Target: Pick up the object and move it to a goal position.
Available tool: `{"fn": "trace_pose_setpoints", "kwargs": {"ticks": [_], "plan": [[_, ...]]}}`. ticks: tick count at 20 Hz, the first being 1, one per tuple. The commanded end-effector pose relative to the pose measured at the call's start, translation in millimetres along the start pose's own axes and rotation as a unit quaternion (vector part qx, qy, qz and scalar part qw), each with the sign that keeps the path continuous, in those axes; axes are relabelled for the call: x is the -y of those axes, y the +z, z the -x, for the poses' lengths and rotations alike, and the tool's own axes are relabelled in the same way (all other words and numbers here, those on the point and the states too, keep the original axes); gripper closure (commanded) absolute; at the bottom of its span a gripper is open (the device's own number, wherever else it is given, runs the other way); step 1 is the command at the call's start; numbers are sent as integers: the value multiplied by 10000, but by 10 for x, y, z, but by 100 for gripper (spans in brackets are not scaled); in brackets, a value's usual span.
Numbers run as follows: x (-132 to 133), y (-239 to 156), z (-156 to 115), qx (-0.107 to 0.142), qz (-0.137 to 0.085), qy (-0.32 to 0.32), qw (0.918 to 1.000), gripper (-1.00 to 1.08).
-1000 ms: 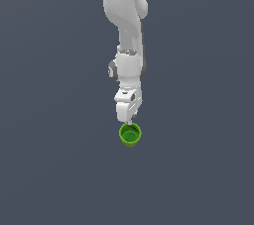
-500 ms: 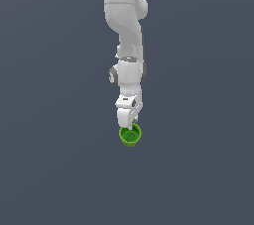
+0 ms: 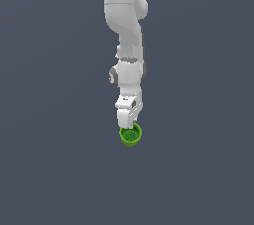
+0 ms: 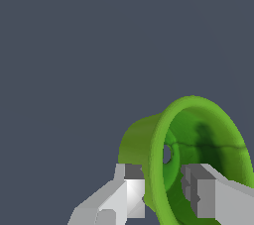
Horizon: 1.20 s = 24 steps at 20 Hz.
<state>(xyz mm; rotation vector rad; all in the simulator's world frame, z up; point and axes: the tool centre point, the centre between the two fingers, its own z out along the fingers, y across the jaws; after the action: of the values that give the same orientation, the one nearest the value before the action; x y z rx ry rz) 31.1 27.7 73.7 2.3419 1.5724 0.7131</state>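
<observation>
The object, a small bright green cup (image 3: 131,136), sits right under the white arm in the exterior view. In the wrist view the cup (image 4: 191,164) appears tipped, its darker green inside facing the camera. My gripper (image 3: 130,128) is down at the cup's rim. In the wrist view the gripper (image 4: 163,192) straddles the cup's near wall, with one finger (image 4: 130,192) outside and the other finger (image 4: 201,192) inside. A small gap shows between the inner finger and the wall, so the gripper is open around the wall. The cup's base is hidden.
A plain dark grey floor (image 3: 49,169) lies all around the cup and arm. The white arm (image 3: 126,30) rises straight up from the gripper toward the exterior view's top edge. Nothing else shows.
The gripper has come down from just above the cup to its rim, with the fingers now on either side of the wall. The cup has stayed where it was.
</observation>
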Motion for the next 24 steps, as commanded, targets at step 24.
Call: {"fn": "trace_pose_setpoints", "kwargs": {"ticks": [24], "plan": [[-18, -821, -283, 21, 4, -28, 10000, 108]]}}
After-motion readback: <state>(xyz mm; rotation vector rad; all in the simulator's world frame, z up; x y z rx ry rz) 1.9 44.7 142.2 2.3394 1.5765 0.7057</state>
